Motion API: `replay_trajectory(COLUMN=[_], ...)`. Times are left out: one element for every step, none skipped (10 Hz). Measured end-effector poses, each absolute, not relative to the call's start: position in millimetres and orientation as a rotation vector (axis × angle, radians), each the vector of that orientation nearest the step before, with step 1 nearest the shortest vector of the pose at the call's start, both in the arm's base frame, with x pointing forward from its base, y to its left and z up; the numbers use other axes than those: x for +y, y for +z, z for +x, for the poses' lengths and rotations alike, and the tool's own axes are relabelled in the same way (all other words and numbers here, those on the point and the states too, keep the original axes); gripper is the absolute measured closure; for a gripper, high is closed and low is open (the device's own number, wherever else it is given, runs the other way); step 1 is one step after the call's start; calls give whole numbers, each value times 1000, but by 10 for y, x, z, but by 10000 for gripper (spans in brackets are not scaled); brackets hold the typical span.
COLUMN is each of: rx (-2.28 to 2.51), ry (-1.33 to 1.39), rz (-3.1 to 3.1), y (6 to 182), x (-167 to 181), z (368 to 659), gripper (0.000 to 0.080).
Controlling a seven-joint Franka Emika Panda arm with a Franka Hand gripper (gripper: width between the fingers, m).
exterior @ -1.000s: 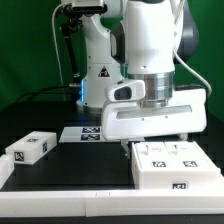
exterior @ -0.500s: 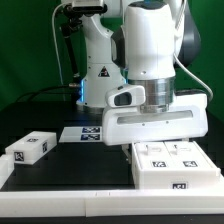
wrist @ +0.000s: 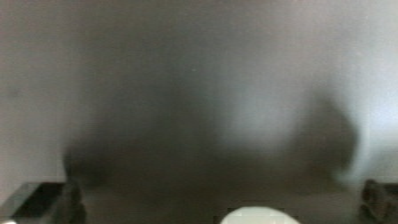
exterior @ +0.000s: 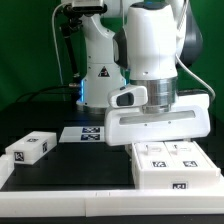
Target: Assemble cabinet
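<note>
The cabinet's white boxy body [exterior: 172,165] lies on the black table at the exterior view's right, with black-and-white tags on its top and front. A small white tagged block [exterior: 30,148] lies apart at the exterior view's left. My gripper [exterior: 158,140] hangs just above the back of the cabinet body, its broad white hand hiding the fingers. The wrist view is a dark blur. Dark fingers [wrist: 45,200] show at both lower edges, far apart, so the gripper [wrist: 214,205] is open and empty. A pale round blob [wrist: 253,215] sits low between them.
The marker board [exterior: 85,133] lies flat behind the middle of the table, near the robot's base [exterior: 100,70]. A white rail [exterior: 70,200] runs along the table's front edge. A green backdrop stands behind.
The gripper has come down slightly above the cabinet body. The parts on the table have not moved.
</note>
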State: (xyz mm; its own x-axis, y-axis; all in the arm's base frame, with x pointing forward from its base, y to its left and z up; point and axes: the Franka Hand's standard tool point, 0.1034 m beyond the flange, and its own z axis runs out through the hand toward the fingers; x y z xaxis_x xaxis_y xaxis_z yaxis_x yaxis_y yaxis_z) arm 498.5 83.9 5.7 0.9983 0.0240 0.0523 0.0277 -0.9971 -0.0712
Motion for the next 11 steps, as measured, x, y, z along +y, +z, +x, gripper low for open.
replay_trajectory(rx=[-48, -57, -62, -70, -85, -95, -97, -98, -99, -99, -103], ry=[-78, -78, -77, -78, -82, -85, -85, -85, -85, -85, -84], rz=[-3068, -3068, -3068, -3068, -3069, -3069, -3069, -3069, -3068, -3068, -3069], y=[56, 56, 53, 51, 43, 40, 40, 40, 40, 40, 42], x=[872, 899, 907, 901, 881, 880, 886, 887, 887, 887, 885], z=[4979, 4973, 4966, 4962, 4951, 4945, 4945, 4944, 4944, 4944, 4945], gripper=[136, 275, 409, 409, 602, 729, 777, 777, 794, 798, 798])
